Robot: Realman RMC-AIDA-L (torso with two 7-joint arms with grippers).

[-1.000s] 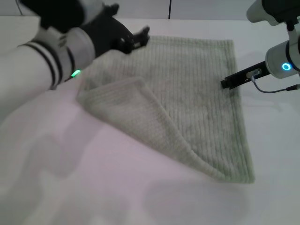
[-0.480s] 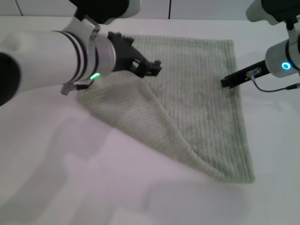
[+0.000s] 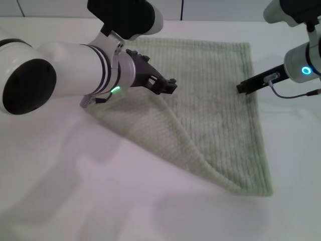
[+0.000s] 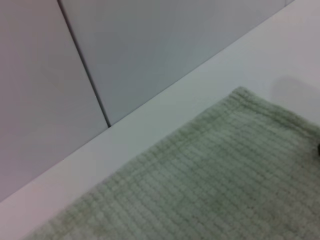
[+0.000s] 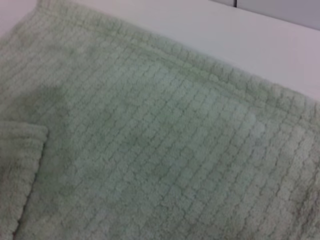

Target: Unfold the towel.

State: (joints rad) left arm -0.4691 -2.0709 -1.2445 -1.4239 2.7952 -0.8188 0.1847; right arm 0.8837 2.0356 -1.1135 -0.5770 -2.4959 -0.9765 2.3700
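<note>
Towel (image 3: 210, 105) lies flat, folded corner pointing left under left gripper (image 3: 168, 86); finger states unclear

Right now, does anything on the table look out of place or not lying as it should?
Yes. The towel is not flat: its near-left corner is folded over onto the middle, forming a triangular flap. The left claw hovers by the flap's tip; the right claw sits at the towel's right edge.

- towel (image 3: 210, 100): pale sage green, fine ribbed stripes; folded flap waffle-textured
- table (image 3: 75, 201): white
- left pincer (image 3: 168, 86): black
- right pincer (image 3: 241, 88): black
</note>
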